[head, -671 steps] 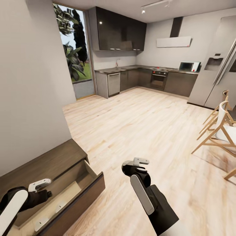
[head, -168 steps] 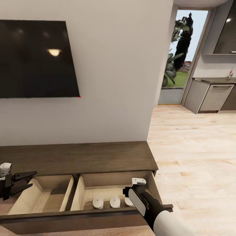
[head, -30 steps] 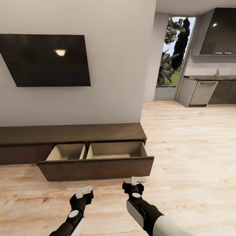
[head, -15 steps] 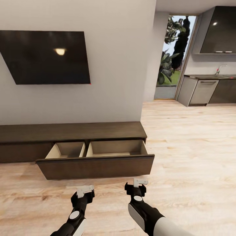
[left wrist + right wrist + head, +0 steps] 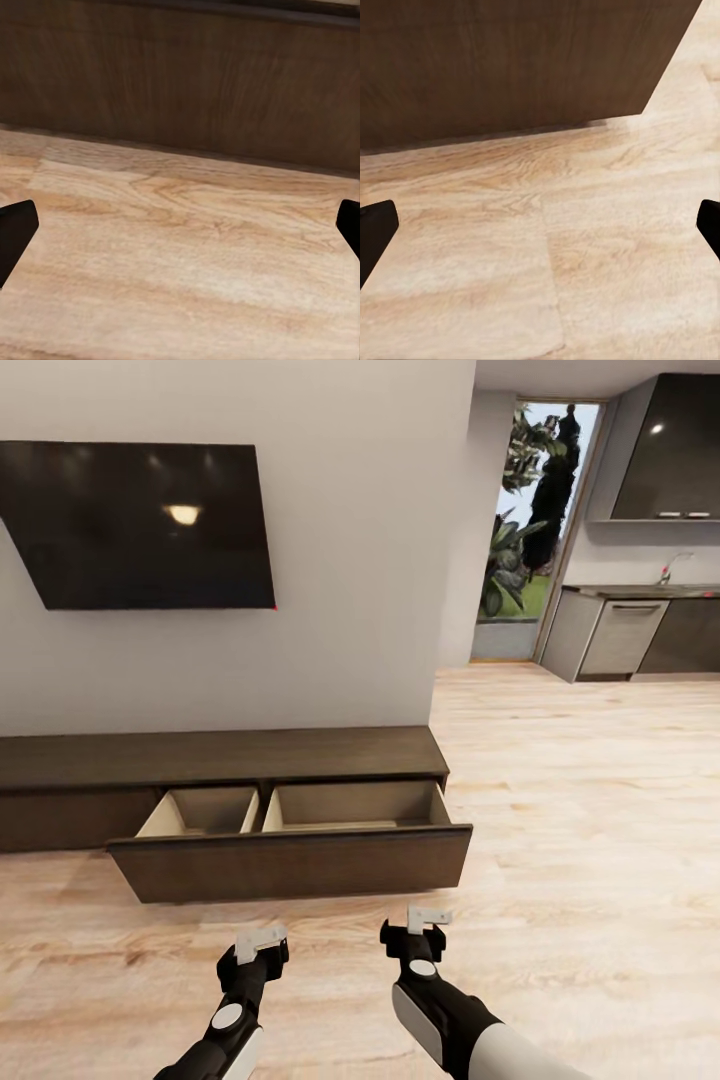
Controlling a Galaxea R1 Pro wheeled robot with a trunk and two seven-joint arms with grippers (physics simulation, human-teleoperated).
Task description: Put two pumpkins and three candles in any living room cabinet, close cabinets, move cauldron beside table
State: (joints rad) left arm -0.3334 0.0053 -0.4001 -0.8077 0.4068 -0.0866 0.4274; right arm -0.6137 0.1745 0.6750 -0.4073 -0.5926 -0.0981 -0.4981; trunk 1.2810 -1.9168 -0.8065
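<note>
Cabinet [image 5: 290, 860] beyond both end effectors

head view looks down at the cabinet [image 5: 290, 860]; both wrist views face its drawer front, closer.

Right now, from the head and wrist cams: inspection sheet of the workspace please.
Surface: pale wood plank floor, bare ahead of the arms.
Job's things: long low dark-brown wood cabinet; its wide drawer stands open, pale beige inside, contents hidden.
Clutter: nothing seen.
Grippers: left gripper and right gripper open, empty, short of the drawer front.
Cables: nothing seen.
Surroundings: black wall-mounted screen; dark grey kitchen cupboards.
</note>
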